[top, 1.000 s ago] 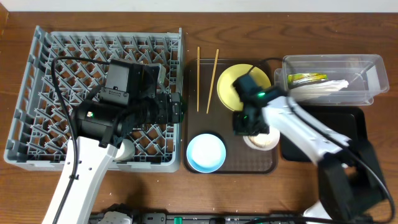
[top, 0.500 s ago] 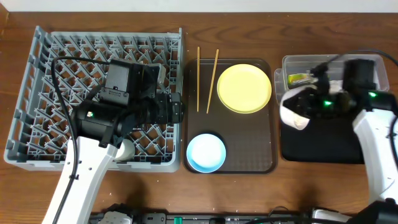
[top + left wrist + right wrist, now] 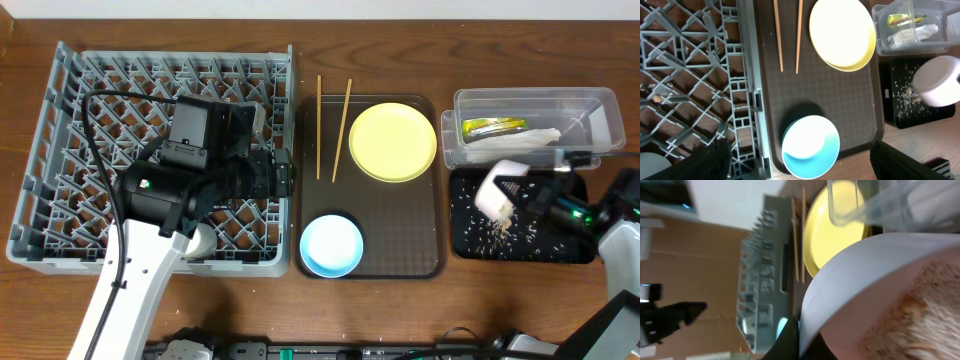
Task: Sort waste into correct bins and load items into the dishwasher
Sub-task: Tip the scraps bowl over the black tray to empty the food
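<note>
Two chopsticks (image 3: 319, 125), two trays (image 3: 400, 230), and one each: plate (image 3: 392, 141), blue bowl (image 3: 331, 245), white bowl (image 3: 497, 187), rack (image 3: 60, 150), tub (image 3: 600, 100), wrapper (image 3: 492, 127), tissue (image 3: 520, 140).

The rack (image 3: 60, 150) is grey lattice, the plate (image 3: 392, 142) yellow, plus a light-blue bowl (image 3: 331, 245), white bowl (image 3: 497, 188) and speckled black tray (image 3: 540, 250).

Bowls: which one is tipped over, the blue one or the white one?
The white bowl, tilted above the black tray with scraps spilling from it. The blue bowl sits flat on the brown tray, mouth up.
</note>
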You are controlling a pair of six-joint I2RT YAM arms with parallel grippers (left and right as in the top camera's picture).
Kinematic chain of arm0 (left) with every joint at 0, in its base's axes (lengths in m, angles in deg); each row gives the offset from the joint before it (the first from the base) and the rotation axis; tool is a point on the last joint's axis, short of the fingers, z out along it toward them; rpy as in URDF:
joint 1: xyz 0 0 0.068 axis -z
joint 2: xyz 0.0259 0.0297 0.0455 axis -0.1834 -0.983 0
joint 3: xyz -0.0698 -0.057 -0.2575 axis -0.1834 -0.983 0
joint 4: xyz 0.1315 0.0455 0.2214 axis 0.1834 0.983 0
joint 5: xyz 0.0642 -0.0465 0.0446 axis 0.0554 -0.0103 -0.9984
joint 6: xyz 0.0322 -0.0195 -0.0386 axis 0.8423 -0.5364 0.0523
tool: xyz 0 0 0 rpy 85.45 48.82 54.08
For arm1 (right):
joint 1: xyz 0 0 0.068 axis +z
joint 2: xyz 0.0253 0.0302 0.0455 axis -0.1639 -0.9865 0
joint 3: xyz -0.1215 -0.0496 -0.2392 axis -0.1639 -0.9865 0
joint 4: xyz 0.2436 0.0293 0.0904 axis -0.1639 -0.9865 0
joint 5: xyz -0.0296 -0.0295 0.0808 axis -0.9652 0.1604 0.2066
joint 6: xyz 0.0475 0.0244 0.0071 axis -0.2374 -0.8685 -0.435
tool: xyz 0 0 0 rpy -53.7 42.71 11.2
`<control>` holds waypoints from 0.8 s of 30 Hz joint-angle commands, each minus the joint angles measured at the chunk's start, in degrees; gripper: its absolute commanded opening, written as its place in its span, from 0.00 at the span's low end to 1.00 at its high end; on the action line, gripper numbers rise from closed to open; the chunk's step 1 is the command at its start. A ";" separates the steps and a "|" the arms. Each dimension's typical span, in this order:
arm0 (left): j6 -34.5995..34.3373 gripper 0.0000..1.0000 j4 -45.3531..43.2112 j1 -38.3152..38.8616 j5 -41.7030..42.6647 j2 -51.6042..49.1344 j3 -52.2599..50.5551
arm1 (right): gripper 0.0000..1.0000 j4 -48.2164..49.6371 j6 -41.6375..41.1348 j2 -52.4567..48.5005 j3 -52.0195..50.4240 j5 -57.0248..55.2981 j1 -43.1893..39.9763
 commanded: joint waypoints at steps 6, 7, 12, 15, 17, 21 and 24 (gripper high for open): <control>0.11 0.91 0.13 0.17 -0.57 -0.26 0.83 | 0.01 -0.74 6.38 0.17 -0.13 15.13 -1.68; 0.11 0.91 0.15 0.17 -0.57 -0.26 0.83 | 0.01 -0.74 6.36 0.17 -0.17 15.13 -1.68; 0.11 0.91 0.13 0.17 -0.57 -0.26 0.83 | 0.01 -0.96 6.38 0.17 -0.17 15.17 -1.68; 0.11 0.91 0.13 0.17 -0.57 -0.26 0.83 | 0.01 -1.05 8.81 0.17 -0.20 18.69 -1.68; 0.11 0.91 0.13 0.17 -0.57 -0.26 0.83 | 0.01 -0.83 8.66 0.15 -0.20 16.11 -1.79; 0.09 0.91 0.11 0.17 -0.57 -0.26 0.83 | 0.01 -2.16 4.50 0.11 -0.20 11.10 -1.75; 0.11 0.91 0.13 0.17 -0.57 -0.26 0.83 | 0.01 -1.57 3.78 0.11 -0.20 8.50 -1.75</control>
